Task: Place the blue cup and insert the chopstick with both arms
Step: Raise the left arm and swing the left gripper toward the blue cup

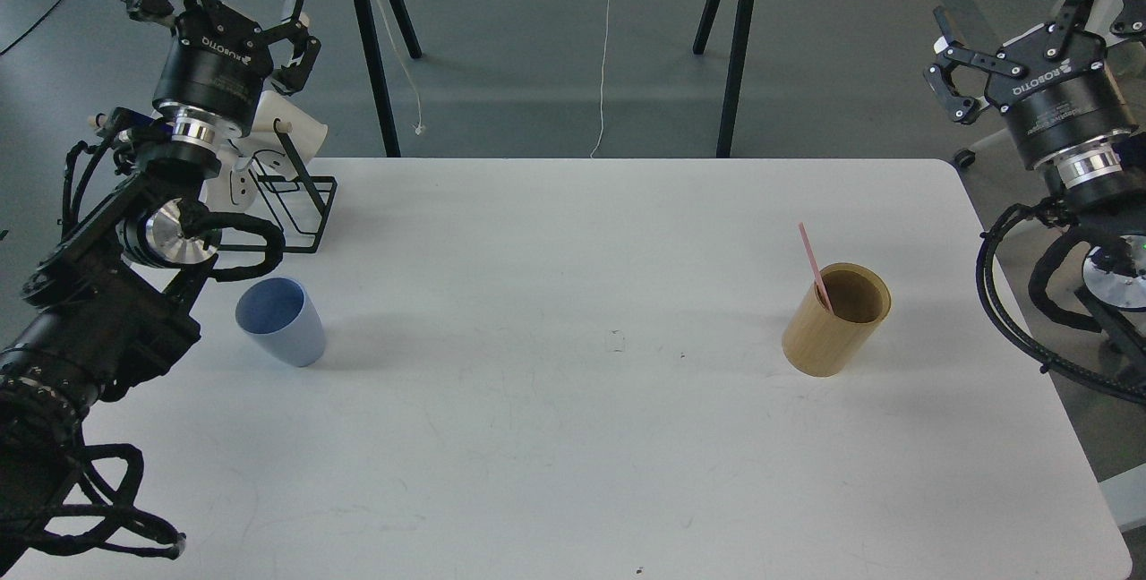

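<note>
The blue cup (279,322) stands upright on the white table (573,437) near its left side, mouth up, with nothing in it. The pink chopstick (814,263) leans inside a tan bamboo cylinder (836,324) on the right half of the table, its upper end sticking out to the left. My left gripper (235,3) hangs open and empty above the table's back left corner, well behind the cup. My right gripper (1030,25) is open and empty too, raised beyond the table's right back corner, far from the cylinder.
A black wire rack (300,204) holding white mugs (295,134) sits at the back left, just behind the cup and under my left arm. Behind the table stands another table on black legs (734,52), with a white cord (605,61) hanging down.
</note>
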Controlling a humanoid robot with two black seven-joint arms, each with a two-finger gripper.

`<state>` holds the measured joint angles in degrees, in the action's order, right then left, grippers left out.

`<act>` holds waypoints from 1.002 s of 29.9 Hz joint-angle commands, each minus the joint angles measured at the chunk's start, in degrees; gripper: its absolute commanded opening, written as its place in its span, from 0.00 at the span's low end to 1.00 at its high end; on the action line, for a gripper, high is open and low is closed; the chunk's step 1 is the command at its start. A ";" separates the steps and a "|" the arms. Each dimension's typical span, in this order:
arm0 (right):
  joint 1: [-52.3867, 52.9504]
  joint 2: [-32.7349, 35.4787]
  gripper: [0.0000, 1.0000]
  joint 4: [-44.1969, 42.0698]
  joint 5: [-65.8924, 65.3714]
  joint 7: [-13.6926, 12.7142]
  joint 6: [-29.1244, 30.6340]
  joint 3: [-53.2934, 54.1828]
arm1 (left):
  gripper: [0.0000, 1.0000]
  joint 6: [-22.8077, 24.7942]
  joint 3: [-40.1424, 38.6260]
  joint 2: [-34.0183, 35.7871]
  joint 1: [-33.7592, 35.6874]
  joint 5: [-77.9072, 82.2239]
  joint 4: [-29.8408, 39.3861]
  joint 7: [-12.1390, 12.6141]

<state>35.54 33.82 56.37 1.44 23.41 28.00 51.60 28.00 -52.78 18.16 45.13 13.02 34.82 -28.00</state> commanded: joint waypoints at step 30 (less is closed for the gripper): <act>-0.30 -0.07 0.99 -0.74 -0.30 -0.29 0.00 -1.23 | 1.00 0.00 18.10 12.05 16.81 -14.00 8.76 0.00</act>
<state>35.33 33.77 55.64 1.15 23.10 28.00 50.27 28.00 -45.08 25.21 55.32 -3.65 40.41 -28.00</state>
